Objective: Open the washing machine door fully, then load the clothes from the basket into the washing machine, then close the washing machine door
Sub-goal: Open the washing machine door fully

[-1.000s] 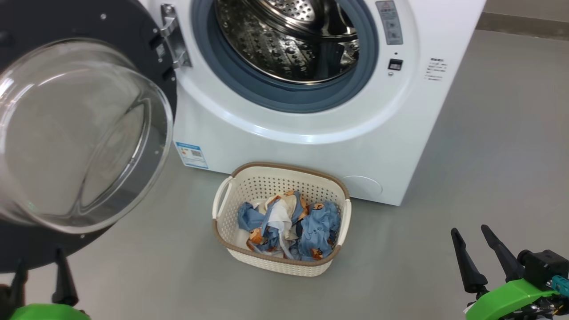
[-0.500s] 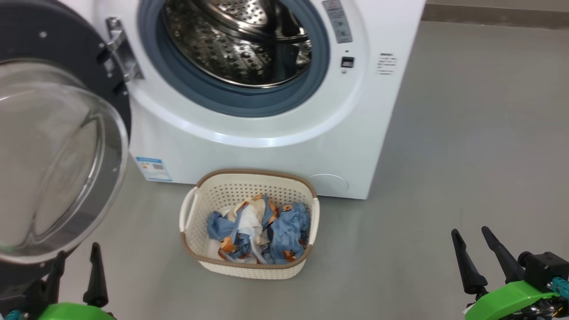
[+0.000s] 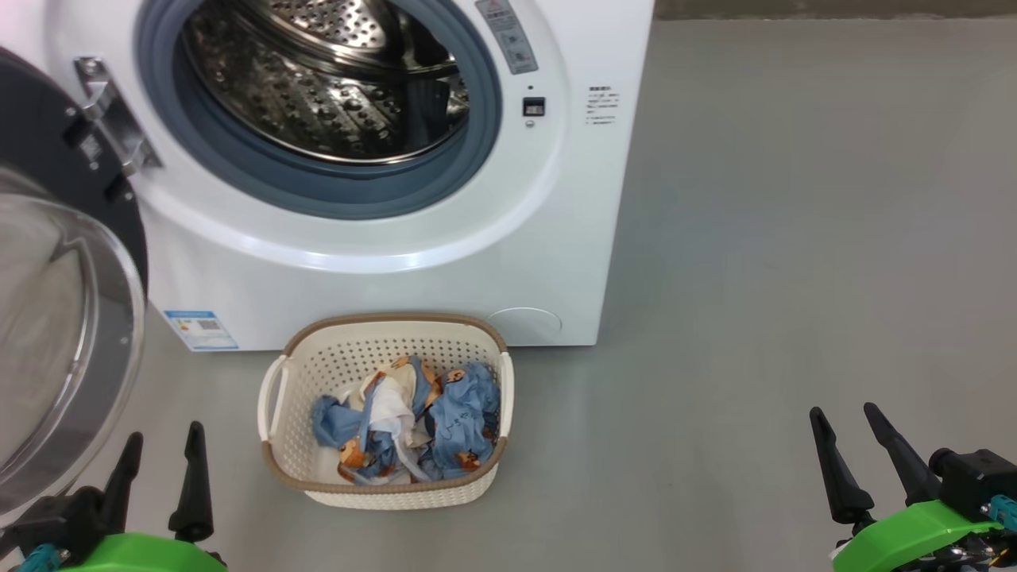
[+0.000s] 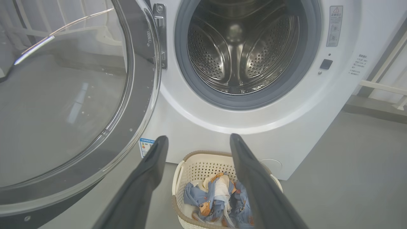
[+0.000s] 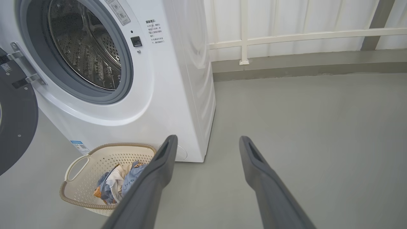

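The white washing machine (image 3: 381,270) stands with its steel drum (image 3: 318,87) exposed. Its door (image 3: 56,318), black-rimmed with a clear glass bowl, is swung wide to the left on its hinge (image 3: 111,119). On the floor in front sits the cream basket (image 3: 389,486) holding the light-blue, orange-printed and cream clothes (image 3: 413,429). My left gripper (image 3: 163,433) is open at the lower left, just left of the basket and below the door. Far right of the basket, my right gripper (image 3: 842,411) is open and empty. The left wrist view shows the door (image 4: 63,111), drum (image 4: 238,47) and basket (image 4: 203,162).
Grey floor (image 3: 794,238) stretches wide to the right of the machine. A white railing (image 5: 286,38) and wall base run behind it in the right wrist view. A blue sticker (image 3: 200,330) marks the machine's lower left front.
The head camera has swung right, so machine, door and basket sit further left in the picture. My left gripper shows more fully. The right gripper has moved at the same height, still open.
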### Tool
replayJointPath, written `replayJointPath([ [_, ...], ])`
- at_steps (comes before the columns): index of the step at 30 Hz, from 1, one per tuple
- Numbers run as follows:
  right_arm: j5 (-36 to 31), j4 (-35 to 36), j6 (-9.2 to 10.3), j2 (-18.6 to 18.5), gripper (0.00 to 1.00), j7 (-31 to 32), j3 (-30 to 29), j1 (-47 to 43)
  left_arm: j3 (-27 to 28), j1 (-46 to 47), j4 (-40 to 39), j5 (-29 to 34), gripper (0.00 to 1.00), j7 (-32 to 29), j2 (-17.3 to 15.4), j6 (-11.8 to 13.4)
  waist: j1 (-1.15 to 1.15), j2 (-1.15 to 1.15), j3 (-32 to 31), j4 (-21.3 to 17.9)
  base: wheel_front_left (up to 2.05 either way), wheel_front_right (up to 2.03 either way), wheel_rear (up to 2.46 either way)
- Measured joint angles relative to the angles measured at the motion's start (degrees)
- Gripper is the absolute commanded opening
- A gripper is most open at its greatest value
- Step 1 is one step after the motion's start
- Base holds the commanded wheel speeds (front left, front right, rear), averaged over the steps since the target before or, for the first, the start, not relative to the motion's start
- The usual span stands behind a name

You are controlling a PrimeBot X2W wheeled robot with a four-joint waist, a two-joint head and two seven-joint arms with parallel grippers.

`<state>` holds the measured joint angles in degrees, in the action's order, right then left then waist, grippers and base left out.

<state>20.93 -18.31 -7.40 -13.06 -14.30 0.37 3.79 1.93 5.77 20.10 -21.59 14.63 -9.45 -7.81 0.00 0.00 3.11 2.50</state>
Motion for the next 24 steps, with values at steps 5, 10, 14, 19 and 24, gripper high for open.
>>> replayJointPath([
  [5, 0.00, 0.09, 0.00, 0.20, 1.00, 0.00, -0.57, 0.00, -1.04, -0.08, -0.54, 0.01, 1.00, 0.00, -0.10, 0.00, 0.00, 0.00, 0.06, -1.62, 0.00, 0.00, 0.00],
  [10, 0.00, 0.11, 0.00, 0.27, 1.00, 0.00, -0.80, 0.00, -1.53, -0.14, -0.83, 0.01, 1.00, 0.00, -0.09, 0.00, 0.00, 0.00, -0.01, -2.78, 0.00, 0.00, 0.00],
  [14, 0.00, 0.11, 0.00, 0.40, 1.00, 0.00, -0.85, 0.00, -2.13, -0.16, -1.20, 0.08, 1.00, 0.00, -0.10, 0.00, 0.00, 0.00, -0.06, -3.53, 0.00, 0.00, 0.00],
  [19, 0.00, 0.16, 0.00, 0.46, 1.00, 0.00, -1.14, 0.00, -2.68, -0.16, -1.63, 0.21, 1.00, 0.00, -0.19, 0.00, 0.00, 0.00, 0.32, -3.88, 0.00, 0.00, 0.00],
  [24, 0.00, 0.33, 0.00, 0.48, 1.00, 0.00, -1.33, 0.00, -2.96, -0.15, -1.80, 0.29, 1.00, 0.00, -0.35, 0.00, 0.00, 0.00, 0.69, -3.82, 0.00, 0.00, 0.00],
])
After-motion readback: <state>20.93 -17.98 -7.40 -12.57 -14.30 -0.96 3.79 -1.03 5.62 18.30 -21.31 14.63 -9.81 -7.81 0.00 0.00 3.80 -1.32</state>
